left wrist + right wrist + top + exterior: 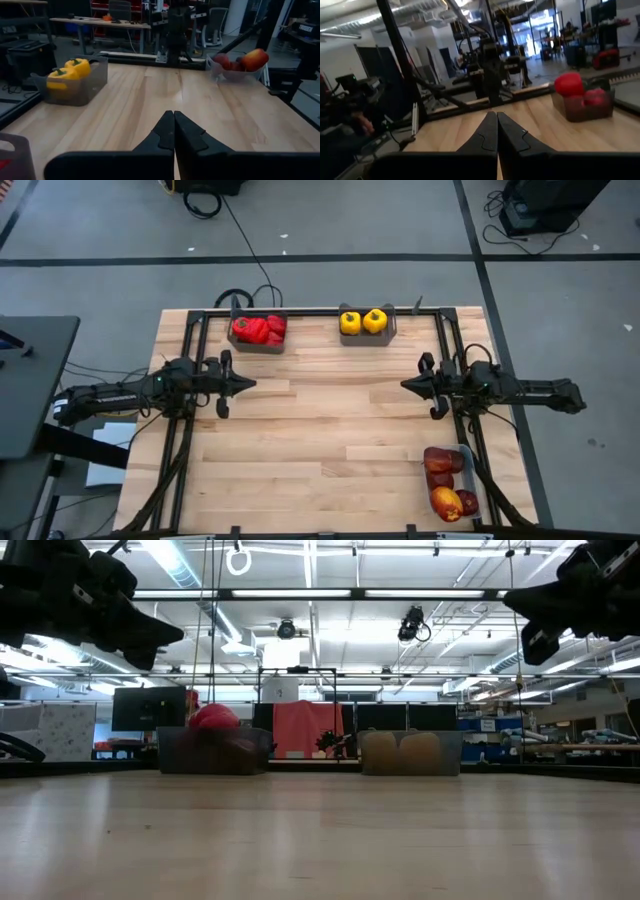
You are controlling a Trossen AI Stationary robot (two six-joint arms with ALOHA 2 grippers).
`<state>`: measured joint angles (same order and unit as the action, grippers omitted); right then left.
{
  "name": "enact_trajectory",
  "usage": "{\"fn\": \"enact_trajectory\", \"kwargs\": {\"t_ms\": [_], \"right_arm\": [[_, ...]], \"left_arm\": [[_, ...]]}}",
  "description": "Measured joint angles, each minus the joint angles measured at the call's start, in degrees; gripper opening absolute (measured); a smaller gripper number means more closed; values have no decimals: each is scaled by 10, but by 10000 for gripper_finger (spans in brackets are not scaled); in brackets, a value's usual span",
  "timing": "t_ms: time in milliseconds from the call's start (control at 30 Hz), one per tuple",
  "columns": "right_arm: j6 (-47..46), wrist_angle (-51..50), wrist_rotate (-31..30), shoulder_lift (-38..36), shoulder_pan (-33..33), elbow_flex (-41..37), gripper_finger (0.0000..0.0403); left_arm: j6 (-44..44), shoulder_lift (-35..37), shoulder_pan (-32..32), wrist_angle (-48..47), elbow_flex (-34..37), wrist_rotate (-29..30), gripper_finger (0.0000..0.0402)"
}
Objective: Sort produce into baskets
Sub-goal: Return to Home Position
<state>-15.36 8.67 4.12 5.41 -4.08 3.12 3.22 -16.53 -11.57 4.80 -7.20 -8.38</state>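
Red bell peppers (pixel 259 330) fill a dark grey bin (pixel 275 346) at the table's far edge, left of middle. Two yellow bell peppers (pixel 362 322) sit in a second grey bin (pixel 389 332) to its right. Dark red apples (pixel 446 480) lie in a clear tray (pixel 466 452) at the near right. My left gripper (pixel 250 383) is shut, held level above the table's left side and holding nothing. My right gripper (pixel 406 384) is shut too, level above the right side and facing the left one. In the wrist views both pairs of fingers (pixel 174 131) (pixel 497 131) are pressed together.
Bare light wood (pixel 330 440) stretches between the two grippers and toward the near edge. A black frame rail (pixel 320 311) runs along the far edge and down both sides. Cables (pixel 245 298) trail off the far edge behind the red peppers.
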Motion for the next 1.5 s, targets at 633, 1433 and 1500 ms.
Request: {"fn": "enact_trajectory", "kwargs": {"t_ms": [633, 1433, 1500], "right_arm": [[18, 24, -20, -37, -4, -11, 5], [-27, -31, 2, -37, 7, -14, 5], [-29, -14, 2, -37, 14, -24, 5]], "left_arm": [[-11, 54, 0, -34, 0, 8, 4], [17, 118, 0, 9, 67, -5, 3], [19, 118, 0, -8, 67, -6, 3]]}}
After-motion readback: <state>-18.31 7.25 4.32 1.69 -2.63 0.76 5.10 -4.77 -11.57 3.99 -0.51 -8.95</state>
